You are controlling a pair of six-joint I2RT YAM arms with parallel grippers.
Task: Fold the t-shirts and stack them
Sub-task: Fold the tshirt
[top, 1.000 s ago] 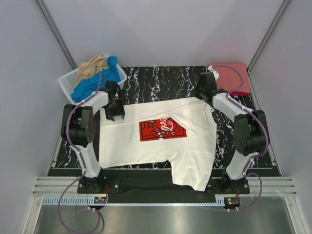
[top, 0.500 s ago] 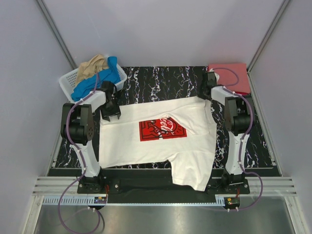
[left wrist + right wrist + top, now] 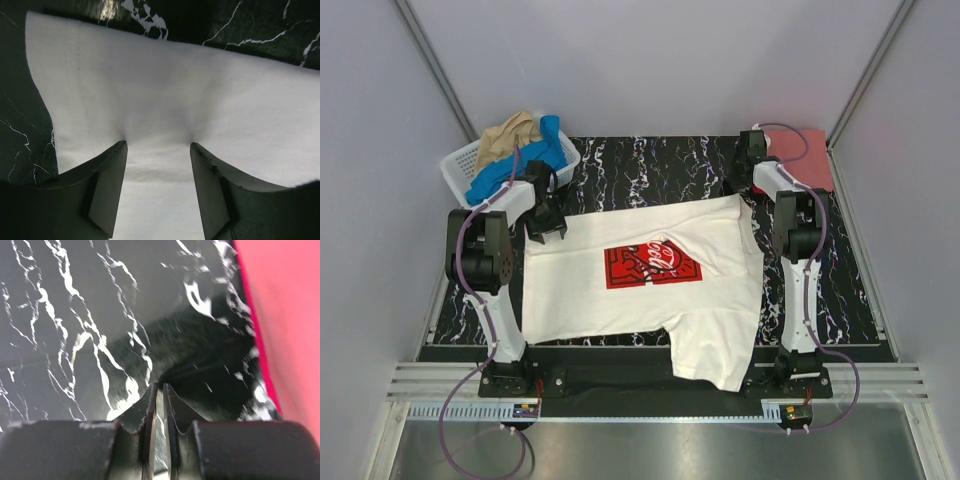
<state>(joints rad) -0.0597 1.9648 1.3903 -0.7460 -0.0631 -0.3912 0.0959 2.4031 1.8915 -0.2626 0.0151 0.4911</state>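
A white t-shirt point(image 3: 620, 300) with a red chest print point(image 3: 650, 265) lies spread flat on the black marbled table point(image 3: 650, 165); one sleeve hangs over the near edge. My left gripper point(image 3: 548, 225) is open, and its fingertips press on the shirt's far left corner point(image 3: 175, 90), with cloth between the fingers point(image 3: 112, 185). My right gripper point(image 3: 748, 152) is shut and empty over bare table at the back right, beside a folded red t-shirt point(image 3: 805, 160). In the right wrist view that shirt point(image 3: 285, 315) lies to the right of the gripper point(image 3: 160, 387).
A white lattice basket point(image 3: 460, 165) stands at the back left corner, holding a blue tee point(image 3: 510, 172) and a tan tee point(image 3: 510, 133). Grey walls enclose the table on three sides. A metal rail runs along the near edge.
My right gripper has left the white shirt's far right corner and moved back toward the red shirt. My left gripper has shifted slightly back and left on the shirt's corner.
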